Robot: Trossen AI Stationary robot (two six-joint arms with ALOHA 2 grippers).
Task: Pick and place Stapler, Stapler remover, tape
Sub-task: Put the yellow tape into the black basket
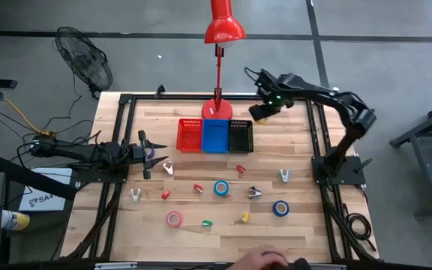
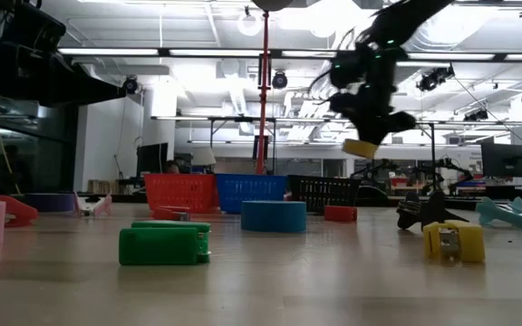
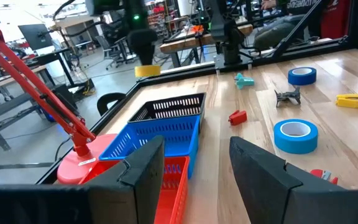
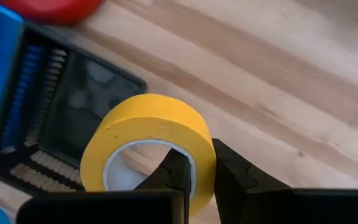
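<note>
Two claws over the plank table (image 1: 298, 217): right claw (image 4: 194, 163) gripping yellow tape (image 4: 148, 127), left claw (image 3: 194, 163) wide.

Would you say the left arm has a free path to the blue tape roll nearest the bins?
Probably yes: the left hand is open and empty, and only bare table and a few small pieces lie toward that blue tape roll.

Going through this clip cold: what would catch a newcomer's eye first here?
Probably the right end effector, raised above the table's far side near the black bin and pinching the wall of a yellow tape roll. Next, the red desk lamp standing behind the row of red, blue and black bins. The left end effector waits open at the table's left edge.
</note>
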